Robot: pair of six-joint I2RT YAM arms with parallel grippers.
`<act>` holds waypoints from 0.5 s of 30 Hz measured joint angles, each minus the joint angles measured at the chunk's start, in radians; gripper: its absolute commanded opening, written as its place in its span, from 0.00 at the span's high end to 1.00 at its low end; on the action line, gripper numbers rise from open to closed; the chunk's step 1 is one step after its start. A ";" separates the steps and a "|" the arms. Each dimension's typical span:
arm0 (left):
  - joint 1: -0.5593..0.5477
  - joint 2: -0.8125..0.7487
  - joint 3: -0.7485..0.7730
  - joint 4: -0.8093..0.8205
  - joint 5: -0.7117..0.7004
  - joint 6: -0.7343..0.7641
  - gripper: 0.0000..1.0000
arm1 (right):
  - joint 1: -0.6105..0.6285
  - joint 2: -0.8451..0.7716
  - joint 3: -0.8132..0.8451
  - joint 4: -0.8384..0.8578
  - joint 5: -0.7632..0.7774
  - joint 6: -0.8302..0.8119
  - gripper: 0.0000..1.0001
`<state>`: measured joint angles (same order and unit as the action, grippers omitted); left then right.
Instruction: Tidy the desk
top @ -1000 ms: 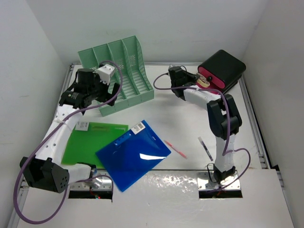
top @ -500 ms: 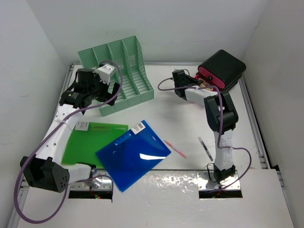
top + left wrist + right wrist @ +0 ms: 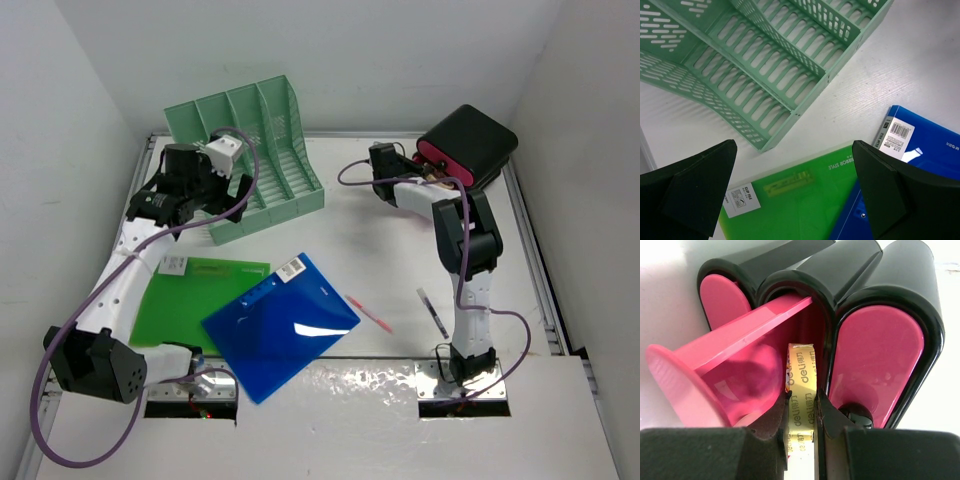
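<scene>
In the top view, bare surface (image 3: pixel 350 250) is lying open across the centre, between the green rack (image 3: pixel 262 150) at upper left and the drawer box (image 3: pixel 478 140) at upper right. A blue folder (image 3: pixel 280 325) and a green folder (image 3: pixel 185 300) are covering the lower left. A pink pen (image 3: pixel 370 313) and a black pen (image 3: pixel 433 312) are lying to their right. In the right wrist view, a pulled-out pink drawer (image 3: pixel 725 365) is crowding the left of the right gripper (image 3: pixel 801 412).

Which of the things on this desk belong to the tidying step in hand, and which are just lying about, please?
In hand: yellow tape roll, clamped in the right jaws; black-and-pink drawer box; its open pink drawer.

Lying about on the desk: green folder, blue folder, pink pen, black pen, mint-green file rack.
</scene>
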<state>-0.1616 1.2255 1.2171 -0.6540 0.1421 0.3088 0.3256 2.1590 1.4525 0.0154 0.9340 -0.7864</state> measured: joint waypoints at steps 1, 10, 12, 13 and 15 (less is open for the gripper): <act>0.000 0.002 0.000 0.000 0.000 0.000 0.00 | -0.002 0.000 0.002 0.000 -0.001 0.000 1.00; 0.000 0.005 0.000 0.000 0.000 0.000 0.00 | -0.010 0.000 0.003 -0.001 -0.012 0.011 0.83; 0.000 0.005 0.000 0.000 0.000 0.000 0.00 | -0.010 0.000 0.003 -0.006 -0.016 0.016 0.70; 0.000 0.005 0.000 0.000 0.000 0.000 0.00 | -0.010 -0.003 0.006 -0.011 -0.018 0.019 0.67; 0.000 0.005 0.000 0.000 0.000 0.000 0.00 | -0.014 -0.011 0.009 -0.017 -0.026 0.025 0.66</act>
<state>-0.1616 1.2308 1.2171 -0.6540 0.1421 0.3092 0.3119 2.1475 1.4612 -0.0017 0.9085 -0.7612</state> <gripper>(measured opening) 0.996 0.322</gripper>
